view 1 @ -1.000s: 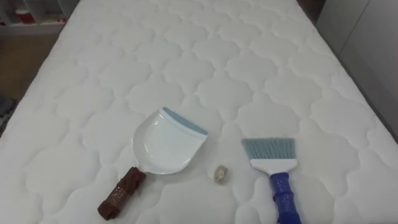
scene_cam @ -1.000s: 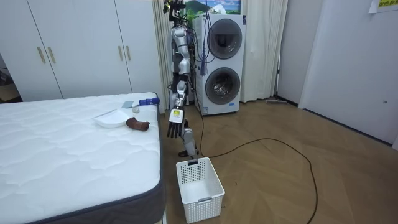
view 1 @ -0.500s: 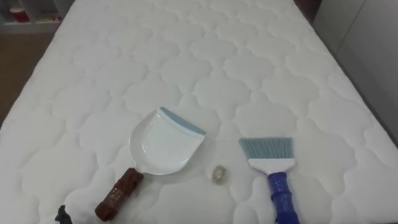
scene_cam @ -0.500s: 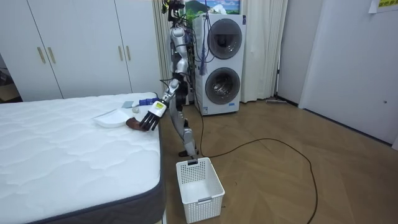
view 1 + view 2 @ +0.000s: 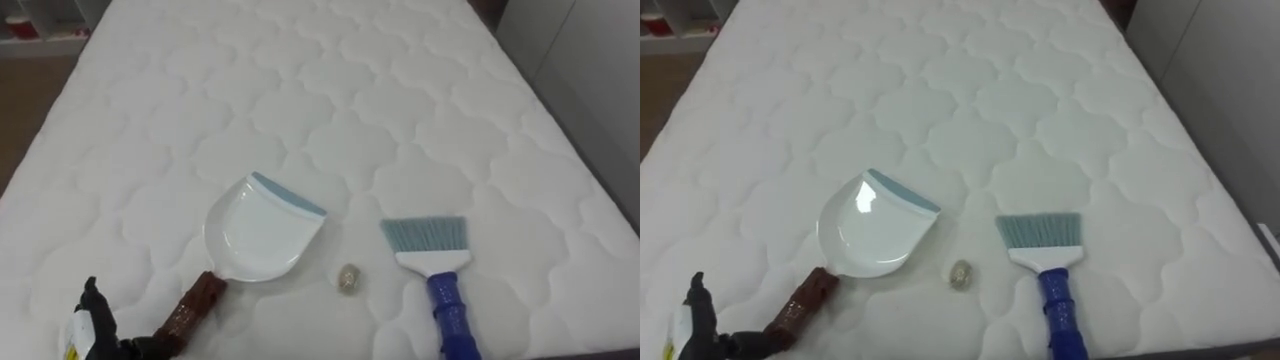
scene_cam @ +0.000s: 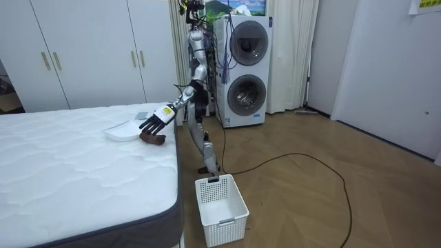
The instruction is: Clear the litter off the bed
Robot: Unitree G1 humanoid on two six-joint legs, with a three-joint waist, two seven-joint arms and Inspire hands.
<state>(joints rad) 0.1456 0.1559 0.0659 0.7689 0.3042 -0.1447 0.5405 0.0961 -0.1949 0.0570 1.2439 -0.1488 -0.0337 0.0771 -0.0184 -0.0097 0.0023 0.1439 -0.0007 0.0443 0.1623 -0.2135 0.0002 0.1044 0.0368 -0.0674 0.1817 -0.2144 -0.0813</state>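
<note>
Robot is standing at the bed's [image 6: 69,172] edge in the room view. It is facing the room view's left, with the stacked washing machines [image 6: 247,69] behind it and a white wardrobe [image 6: 83,52] filling the upper left of that frame.

A white laundry basket [image 6: 220,209] is sitting on the wood floor [image 6: 310,200], lower centre of the room view, just off the bed's corner.

In the eye views the white quilted mattress is taking up nearly the whole frame.

- The dustpan [image 5: 258,228] is lying flat left of centre. Its blue lip is pointing to the upper right and its brown handle [image 5: 188,310] is running down toward the lower left.
- The brush [image 5: 432,262] is lying right of centre, well apart from the dustpan. Its grey-blue bristles are pointing up the frame and its blue handle is running off the bottom edge.
- The left hand [image 5: 92,320] is coming in at the lower left corner. Its dark fingers are straight and spread, reaching toward the near end of the dustpan handle. In the room view it is hovering just above that handle [image 6: 153,122]. I cannot tell whether it is touching.
- A small tan pellet of debris [image 5: 348,279] is lying on the mattress between the dustpan and the brush, nearer the dustpan and touching neither.
</note>
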